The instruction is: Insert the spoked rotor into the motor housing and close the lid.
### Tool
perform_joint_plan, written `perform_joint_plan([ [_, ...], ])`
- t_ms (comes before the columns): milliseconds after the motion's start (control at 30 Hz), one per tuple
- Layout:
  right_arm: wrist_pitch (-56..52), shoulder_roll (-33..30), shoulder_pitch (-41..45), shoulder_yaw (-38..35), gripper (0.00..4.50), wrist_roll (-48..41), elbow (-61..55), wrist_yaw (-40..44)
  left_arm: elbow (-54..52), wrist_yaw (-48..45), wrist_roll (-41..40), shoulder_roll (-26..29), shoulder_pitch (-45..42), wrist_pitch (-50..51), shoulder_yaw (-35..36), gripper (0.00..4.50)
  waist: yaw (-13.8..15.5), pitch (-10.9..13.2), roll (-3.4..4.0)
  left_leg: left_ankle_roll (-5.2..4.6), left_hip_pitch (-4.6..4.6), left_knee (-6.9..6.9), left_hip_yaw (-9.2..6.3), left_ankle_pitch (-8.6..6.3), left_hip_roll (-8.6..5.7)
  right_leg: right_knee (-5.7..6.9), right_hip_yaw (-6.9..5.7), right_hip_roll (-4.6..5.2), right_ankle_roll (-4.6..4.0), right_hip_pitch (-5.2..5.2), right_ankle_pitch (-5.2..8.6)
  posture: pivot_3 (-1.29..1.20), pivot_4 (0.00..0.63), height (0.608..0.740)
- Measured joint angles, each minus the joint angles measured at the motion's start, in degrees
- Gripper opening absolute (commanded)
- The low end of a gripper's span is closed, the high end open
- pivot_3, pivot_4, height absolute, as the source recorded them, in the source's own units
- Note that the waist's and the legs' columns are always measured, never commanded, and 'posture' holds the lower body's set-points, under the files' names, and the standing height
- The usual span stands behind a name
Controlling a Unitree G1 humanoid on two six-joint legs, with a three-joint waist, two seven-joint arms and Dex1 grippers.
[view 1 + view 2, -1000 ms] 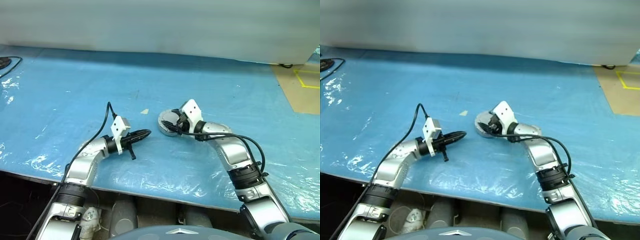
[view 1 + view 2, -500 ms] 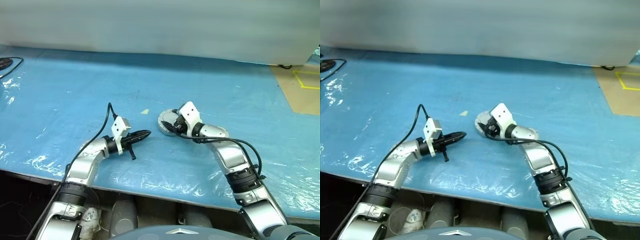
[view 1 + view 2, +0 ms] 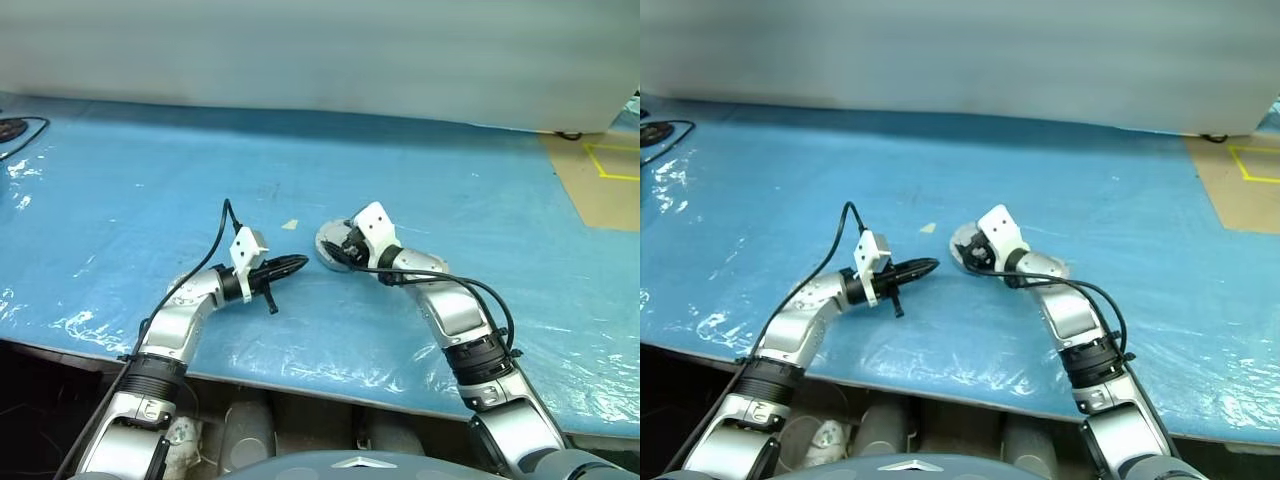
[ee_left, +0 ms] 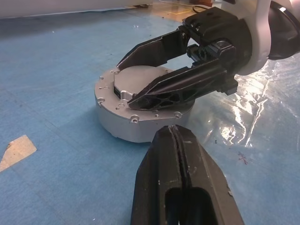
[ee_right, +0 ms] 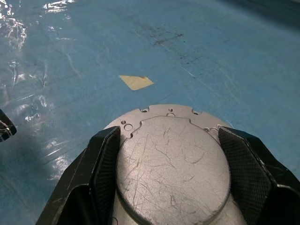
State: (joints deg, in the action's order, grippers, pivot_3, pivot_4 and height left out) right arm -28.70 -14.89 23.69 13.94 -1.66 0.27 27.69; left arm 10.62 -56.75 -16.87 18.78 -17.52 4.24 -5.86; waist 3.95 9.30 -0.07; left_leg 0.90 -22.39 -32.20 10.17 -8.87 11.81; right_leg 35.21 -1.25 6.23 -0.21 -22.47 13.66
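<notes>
- Right jaws (image 5: pixel 168 132): spread wide, straddling the top of the silver can (image 4: pixel 122 119), one finger either side of its flat scratched face. Can't tell whether pressing on it yet or just hovering close.
- Left jaws (image 4: pixel 172 132): clenched tight, nothing in them, parked level just beside the can and aimed at it.
- Silver can: sitting flat on the blue worktop (image 3: pixel 150 180), between the two arms, with a scrap of tan tape (image 5: pixel 136 82) nearby. Looks like the motor housing, flat side up. Can't tell from here whether lidded or flipped over.
- Step in hand, best guess: getting a proper hold on the can.
- To do it well: centre the fingers across the widest part and drop low enough to catch the side wall, not just the thin top plate. Then squeeze evenly so no skating about on the shiny plastic sheet.
- Keep the left jaws clear, or use them as a stop against sliding.
</notes>
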Motion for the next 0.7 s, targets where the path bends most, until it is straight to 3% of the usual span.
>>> perform_joint_plan([
  [133,-0.3,-0.1,0.0,0.6,2.99,0.8,-0.1,-0.6,0.7,0.2,0.5,-0.4,-0.2,-0.8,-0.4,0.0,0.1,0.0,-0.01,-0.15,0.45,0.29,-0.05,-0.11,-0.05,-0.27,0.06,0.01,0.43,0.37,0.26,0.0,0.15,0.74],
  [433,-0.8,-1.9,0.0,2.2,2.99,1.2,-1.9,2.5,9.7,7.9,4.0,-3.1,-8.4,-6.0,1.5,0.0,0.1,-0.4,-0.21,0.06,0.34,0.57,-0.05,0.02,-0.06,-0.5,0.1,-0.02,0.14,0.26,0.07,0.0,0.15,0.74],
  [700,-1.1,-2.8,-0.4,1.3,2.99,-0.3,-3.9,5.6,15.9,6.6,4.7,-5.1,-13.7,-6.5,0.7,0.0,0.1,-0.4,-0.25,0.11,0.23,0.91,-0.03,0.0,-0.1,-0.53,0.04,-0.04,0.1,0.08,0.09,0.0,0.15,0.74],
])
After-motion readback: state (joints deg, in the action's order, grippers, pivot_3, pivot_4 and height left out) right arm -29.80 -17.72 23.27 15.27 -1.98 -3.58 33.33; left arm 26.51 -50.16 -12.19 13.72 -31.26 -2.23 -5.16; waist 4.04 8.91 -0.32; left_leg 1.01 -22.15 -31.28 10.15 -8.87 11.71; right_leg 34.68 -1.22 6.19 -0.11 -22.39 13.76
